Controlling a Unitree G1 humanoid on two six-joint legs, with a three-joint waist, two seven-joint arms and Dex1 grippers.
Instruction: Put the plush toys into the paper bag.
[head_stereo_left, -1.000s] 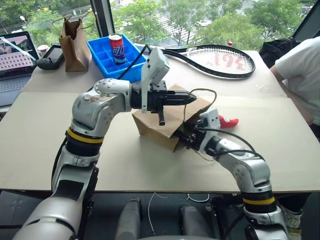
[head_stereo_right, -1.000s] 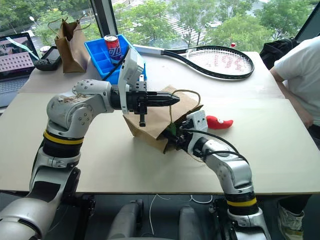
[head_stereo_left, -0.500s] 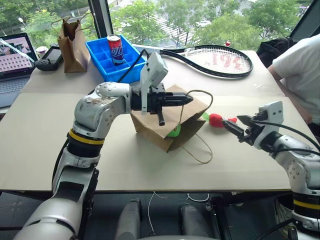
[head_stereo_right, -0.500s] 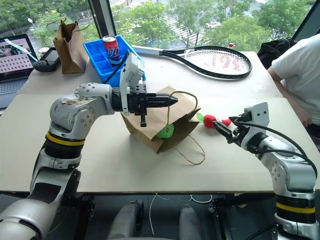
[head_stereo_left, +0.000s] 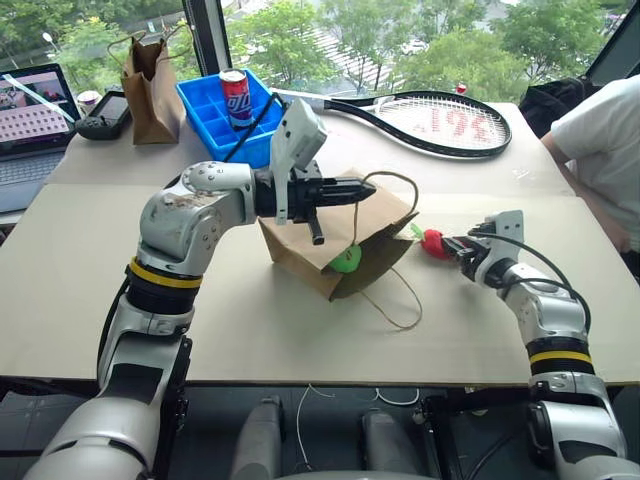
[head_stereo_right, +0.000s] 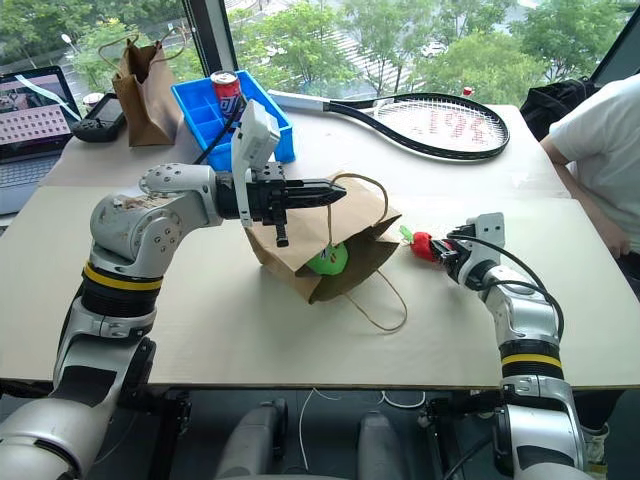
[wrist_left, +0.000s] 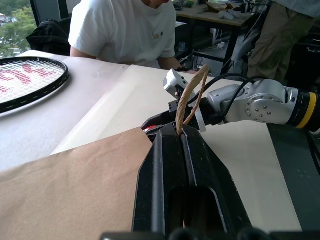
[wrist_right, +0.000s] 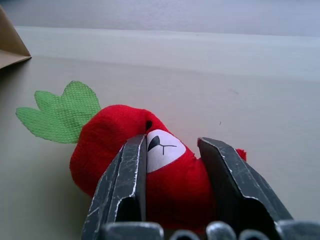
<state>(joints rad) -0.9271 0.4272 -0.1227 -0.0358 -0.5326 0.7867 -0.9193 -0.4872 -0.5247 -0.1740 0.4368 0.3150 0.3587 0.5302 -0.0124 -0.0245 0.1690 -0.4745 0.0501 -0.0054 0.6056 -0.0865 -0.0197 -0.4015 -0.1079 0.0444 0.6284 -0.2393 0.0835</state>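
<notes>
The wide brown paper bag (head_stereo_left: 300, 245) lies tilted at the table's middle with its mouth facing right. My left gripper (wrist_left: 180, 135) is shut on its twine handle (wrist_left: 192, 92) and holds that side up. Just inside the mouth rests the green plush toy (head_stereo_left: 347, 260). To the right of the bag, the red chili plush toy (wrist_right: 105, 140) with its green stem (wrist_right: 60, 110) lies on the table. My right gripper (wrist_right: 172, 147) is closing on its red body, one finger on each side; it reaches in from the right (head_stereo_left: 455, 245).
At the back left stand a narrower dark paper bag (head_stereo_left: 150, 85), a blue bin (head_stereo_left: 205, 110) holding a can (head_stereo_left: 233, 95), a laptop (head_stereo_left: 30, 110) and a black device (head_stereo_left: 105, 112). A tennis racket (head_stereo_left: 440, 120) lies at the back. A person (head_stereo_left: 605, 140) sits at the right edge.
My right gripper left the bag's mouth, swung right to the red chili toy and began closing on it. The green toy now shows inside the bag. The left gripper kept its hold.
</notes>
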